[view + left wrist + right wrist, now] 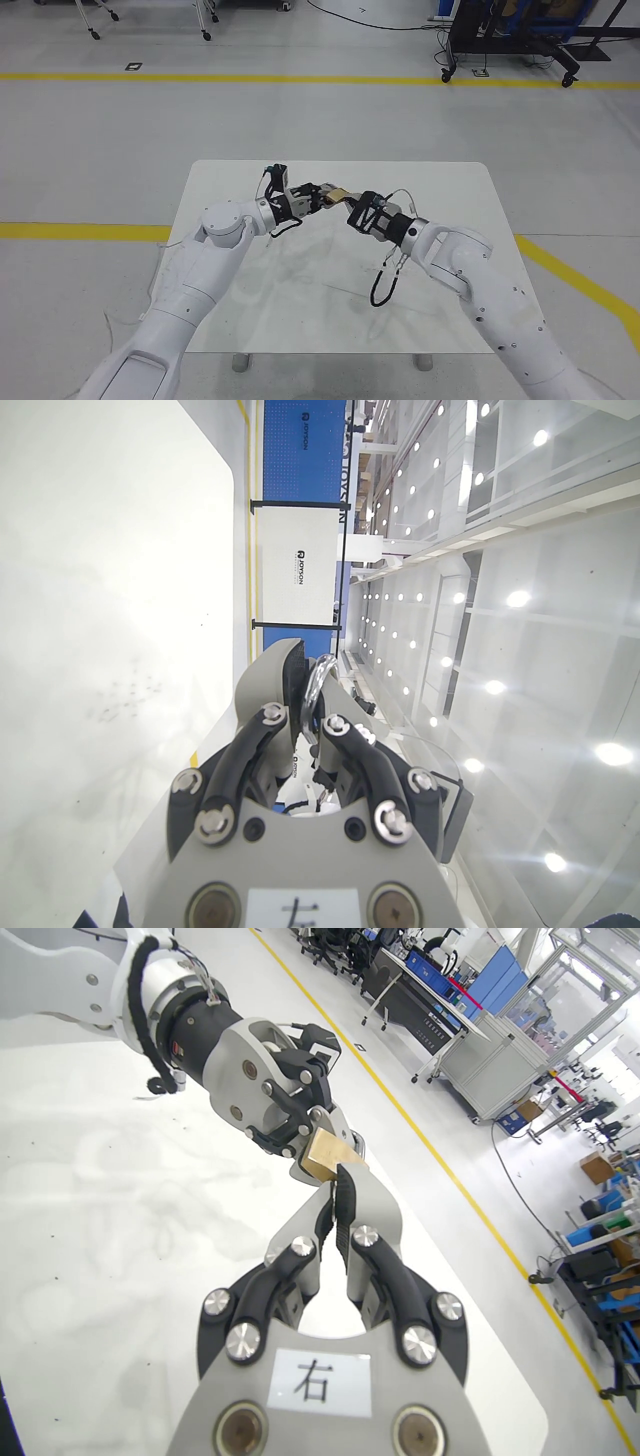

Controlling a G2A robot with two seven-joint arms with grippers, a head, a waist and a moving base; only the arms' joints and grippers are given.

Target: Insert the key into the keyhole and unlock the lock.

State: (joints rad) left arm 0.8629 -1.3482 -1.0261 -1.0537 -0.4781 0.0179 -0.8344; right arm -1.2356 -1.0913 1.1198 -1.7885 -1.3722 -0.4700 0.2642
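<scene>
Can't really see the key: it's probably buried between the pads of my right gripper (337, 1182) mid-frame, and they cover the keyhole end of the lock (325, 1153) too. On the left wrist cam, lower centre, the fingers of my left gripper (306, 680) hide the lock's body past the shackle (311, 700).

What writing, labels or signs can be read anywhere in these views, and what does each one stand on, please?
"右": white label on the right end effector.
"左": cropped label on the left end effector, its lower part cut off by the picture's edge.
Brand wordmarks, turned sideways and not quoted: white banner and blue panel.
Padlock: no legible print.
</scene>
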